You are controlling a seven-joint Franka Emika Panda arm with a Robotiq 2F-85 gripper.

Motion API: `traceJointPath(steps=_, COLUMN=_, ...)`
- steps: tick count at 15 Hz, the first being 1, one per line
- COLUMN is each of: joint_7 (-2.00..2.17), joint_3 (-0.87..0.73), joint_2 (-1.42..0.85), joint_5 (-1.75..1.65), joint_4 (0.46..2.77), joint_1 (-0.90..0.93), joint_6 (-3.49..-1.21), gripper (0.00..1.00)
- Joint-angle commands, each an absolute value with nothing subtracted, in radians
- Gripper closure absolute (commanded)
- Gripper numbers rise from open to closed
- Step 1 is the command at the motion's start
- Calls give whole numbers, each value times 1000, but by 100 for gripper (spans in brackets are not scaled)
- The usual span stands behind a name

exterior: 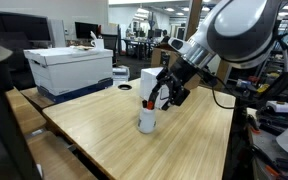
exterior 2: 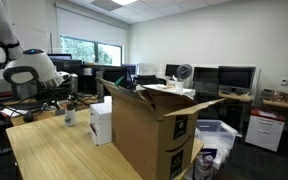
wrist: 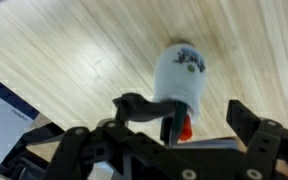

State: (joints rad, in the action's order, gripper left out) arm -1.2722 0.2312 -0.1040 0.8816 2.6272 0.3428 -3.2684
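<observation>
Tool fingers fill the foreground of the wrist view, spread wide and released, holding nothing. Between them stands a white cup with a red object at its mouth, upright on the wooden bench. A white box sits farther back.

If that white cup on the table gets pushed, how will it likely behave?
The white cup stands upright, taller than wide, so a high push would probably tip it. Its smooth, rounded wall may slip in a grip. It looks rigid and fairly light.
</observation>
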Motion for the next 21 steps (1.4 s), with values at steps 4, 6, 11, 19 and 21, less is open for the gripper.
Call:
traceJointPath(steps=4, joint_7=-1234, joint_3=-220, joint_2=-215, joint_5=752, joint_4=2689, joint_1=664, joint_6=-3302, gripper=0)
traceJointPath(steps=6, joint_7=-1237, joint_3=-379, joint_2=-258, joint_5=767, joint_4=2671, joint_1=815, joint_6=-3276, gripper=0)
traceJointPath(steps=11, joint_7=-1208, joint_3=-708, joint_2=-383, joint_5=751, joint_4=2616, joint_1=1156, joint_6=-3194, gripper=0)
traceJointPath(steps=19, joint_7=-955, joint_3=-1275, joint_2=-593, joint_5=487, joint_4=2453, joint_1=1716, joint_6=-2754, gripper=0)
traceJointPath(steps=21, joint_7=-834, joint_3=-1393, joint_2=-565, joint_5=293, joint_4=2403, joint_1=1818, joint_6=-2584, gripper=0)
